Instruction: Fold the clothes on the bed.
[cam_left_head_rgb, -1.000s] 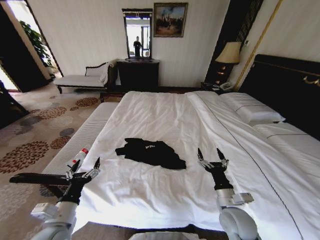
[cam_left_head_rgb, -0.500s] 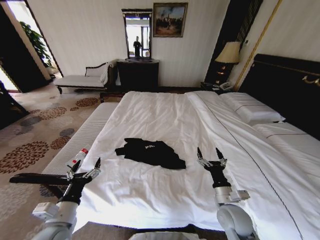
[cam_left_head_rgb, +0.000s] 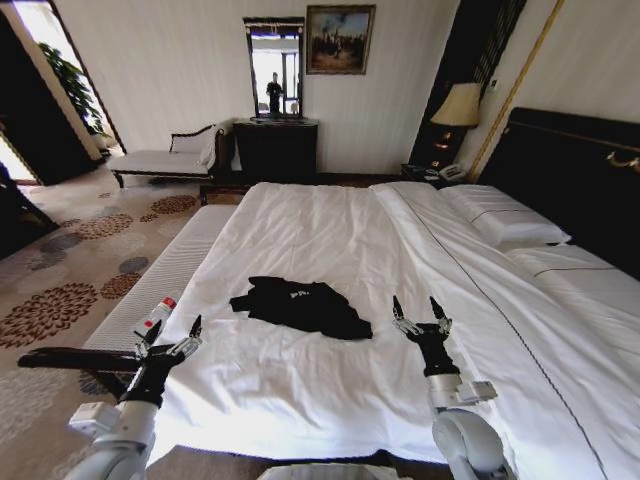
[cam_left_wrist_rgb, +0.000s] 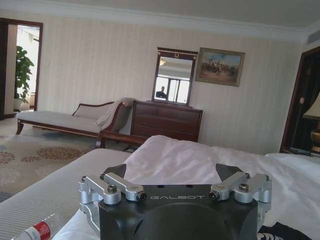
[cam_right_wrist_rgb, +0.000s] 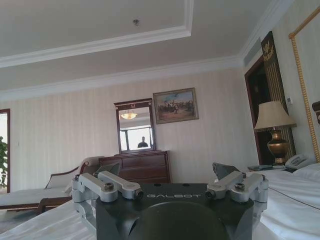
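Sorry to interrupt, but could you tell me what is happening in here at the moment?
The robot stands at the bed, where a crumpled black T-shirt lies on the white cover. Both grippers hover open with nothing held: the left gripper near the bed's edge beside the T-shirt, the right gripper over the cover on its other side. Folding has not begun.

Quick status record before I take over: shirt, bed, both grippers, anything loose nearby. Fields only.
shirt: black T-shirt, crumpled and unfolded, white lettering partly visible
shirt location: on the white bed, toward the foot end, lying between the two grippers
left gripper: open, empty, over the bed's left edge beside the bench, apart from the shirt
right gripper: open, empty, above the sheet to the right of the shirt, not touching it
loose item: bottle with red band on the white bench, near the left gripper
fold progress: none visible
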